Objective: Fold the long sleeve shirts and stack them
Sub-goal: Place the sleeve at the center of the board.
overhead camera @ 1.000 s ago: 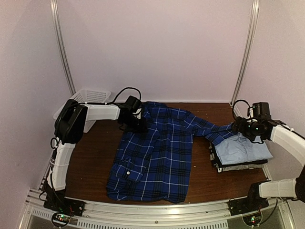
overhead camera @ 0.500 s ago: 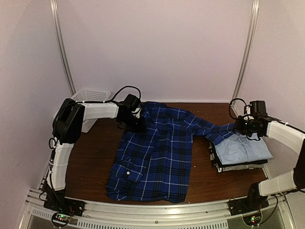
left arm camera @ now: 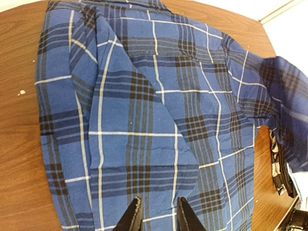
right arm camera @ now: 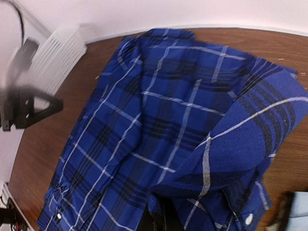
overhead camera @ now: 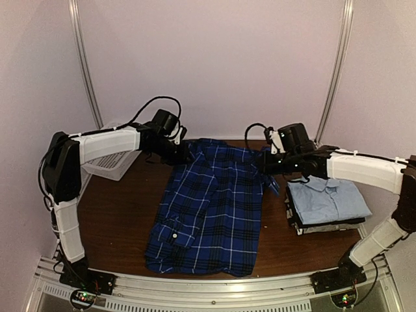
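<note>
Plaid shirt (overhead camera: 211,214) lies flat mid-desk (overhead camera: 123,221), collar twd the far wall, hem nr the arm bases. Right gripper (overhead camera: 265,164) has its jaws closed on the shirt's right sleeve (right arm camera: 255,144), holding it up off the wood over the body's right edge. Prob. that's so it can be laid across the body, i.e. the sleeve-fold step. Left gripper (overhead camera: 181,151) sits at the far-left shoulder, jaws part open w/ nothing between. It's just hovering clear above the shirt.

Around: stack of folded shirts (overhead camera: 325,224) just right of the plaid one, light blue shirt (overhead camera: 328,198) on top, darker and grey layers under. White basket (overhead camera: 110,162) in the far-left corner, well apart from the shirt. Main snag imo: the right forearm passes close over the stack, and the dangling cuff (right arm camera: 248,219) could catch it.
</note>
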`<control>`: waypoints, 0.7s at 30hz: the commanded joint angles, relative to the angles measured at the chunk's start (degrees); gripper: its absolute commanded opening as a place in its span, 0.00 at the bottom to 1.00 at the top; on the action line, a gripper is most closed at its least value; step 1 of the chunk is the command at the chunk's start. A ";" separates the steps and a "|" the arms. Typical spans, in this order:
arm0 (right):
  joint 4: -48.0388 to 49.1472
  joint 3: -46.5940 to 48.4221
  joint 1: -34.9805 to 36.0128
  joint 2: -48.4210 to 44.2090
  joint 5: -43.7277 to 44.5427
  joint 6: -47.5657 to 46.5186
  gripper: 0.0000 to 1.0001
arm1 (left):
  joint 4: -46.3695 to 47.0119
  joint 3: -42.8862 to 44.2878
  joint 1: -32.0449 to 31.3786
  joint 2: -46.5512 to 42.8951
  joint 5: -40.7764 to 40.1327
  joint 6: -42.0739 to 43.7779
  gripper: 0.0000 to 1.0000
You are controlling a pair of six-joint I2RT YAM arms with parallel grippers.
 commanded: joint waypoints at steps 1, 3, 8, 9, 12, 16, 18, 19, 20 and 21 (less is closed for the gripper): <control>3.72 3.90 10.20 10.03 0.79 2.56 0.02 | 0.19 -3.82 0.60 -3.92 -1.90 -0.07 0.26; 4.05 6.06 12.90 14.44 -0.05 3.02 0.17 | -0.05 -5.28 0.75 -5.09 -2.67 -0.21 0.26; 4.72 6.22 13.55 15.08 -0.25 3.53 0.53 | -0.17 -8.84 1.13 -7.74 -3.49 -0.05 0.27; 4.29 5.97 13.39 14.15 0.72 3.29 0.58 | -0.16 -9.36 1.13 -8.12 -3.49 0.03 0.27; 4.09 3.01 11.62 11.46 1.55 3.47 0.64 | -0.16 -10.54 1.13 -8.99 -3.19 0.10 0.27; 7.45 -3.18 7.37 9.13 -2.76 4.73 0.64 | 0.82 -12.18 1.13 -10.06 -1.79 -0.10 0.27; 9.06 -5.46 5.58 8.92 -4.55 4.85 0.64 | 1.25 -12.77 1.13 -10.44 -1.12 -0.28 0.27; 9.83 -6.23 5.02 8.98 -5.41 4.78 0.64 | 1.32 -13.04 1.13 -10.66 -0.91 -0.37 0.27; 10.60 -6.97 4.15 9.19 -6.30 4.79 0.64 | 1.48 -13.30 1.13 -10.85 -0.77 -0.43 0.27; 11.60 -7.68 3.30 9.50 -7.51 4.83 0.64 | 1.47 -13.44 1.13 -11.11 -0.68 -0.47 0.27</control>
